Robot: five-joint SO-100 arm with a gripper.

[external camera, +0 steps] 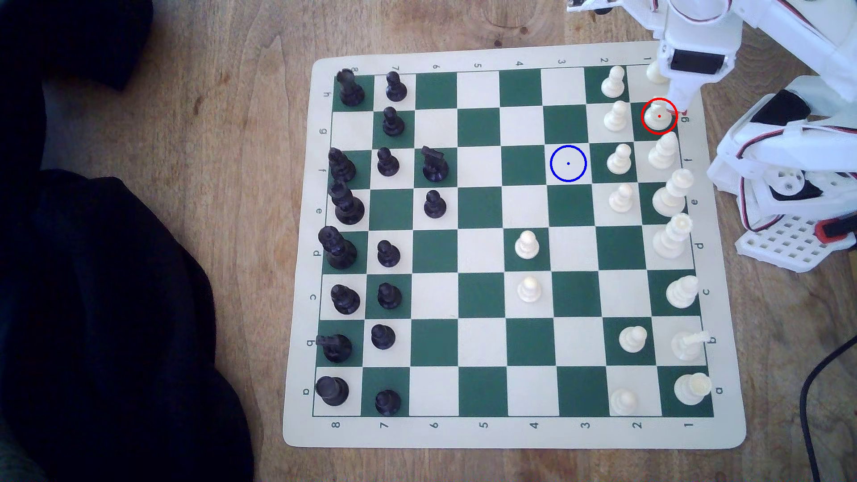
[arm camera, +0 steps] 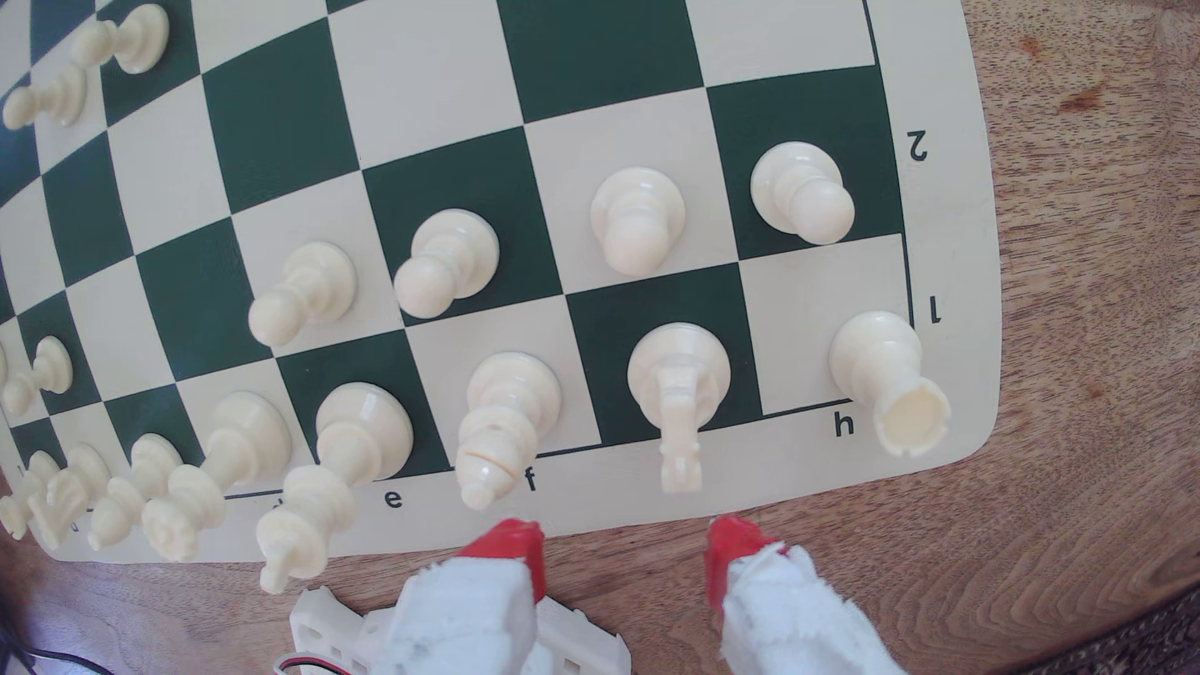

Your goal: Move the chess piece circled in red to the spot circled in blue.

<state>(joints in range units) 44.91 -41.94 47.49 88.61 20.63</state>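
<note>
The gripper (arm camera: 623, 552) hangs with its two red-tipped fingers (arm camera: 519, 545) spread part way and nothing between them, poised just short of the white knight (arm camera: 678, 389) so that the gap between the tips lines up with the piece's width. That spread makes sense as a pre-grasp: judged from the wrist view, the fingers sit short of the knight, over the board's border and the wooden tabletop (arm camera: 1071, 324), with room to pass either side of the jutting snout.

In the exterior view the knight (external camera: 658, 116) stands upright inside the red ring on a green square of the back rank, partly under the arm's white housing. It is hemmed in: a rook (arm camera: 886, 383) on the corner square to one side, a bishop (arm camera: 503, 422) on the other, and a pawn (arm camera: 636, 217) directly ahead. A straight descent from above looks the safest way in, since a sideways sweep could tip a neighbour.

The blue-ringed cream square (external camera: 568, 163) lies bare, toward the exterior view's left and a little lower, beyond the pawn row, so the knight will likely need lifting clear over the pawns.
</note>
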